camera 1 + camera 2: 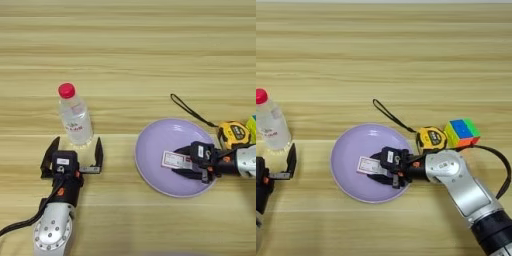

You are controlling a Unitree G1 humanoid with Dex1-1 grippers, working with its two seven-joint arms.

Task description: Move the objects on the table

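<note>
A round lavender plate (150, 165) lies on the wooden table (125, 50), right of centre. On it is a small white card (175, 160) with a pink-red band. My right gripper (377, 166) reaches in from the right over the plate, one black finger along each long edge of the card, closed on its right end. A yellow-and-black tape measure (431, 138) sits just past the plate's right rim, and its black strap (388, 115) trails up-left. My left gripper (77, 142) stands open at the lower left, holding nothing.
A clear water bottle (75, 117) with a red cap stands upright just beyond my left gripper's fingertips. A multicoloured puzzle cube (462, 132) sits right of the tape measure. A black cable (503, 170) loops beside my right arm.
</note>
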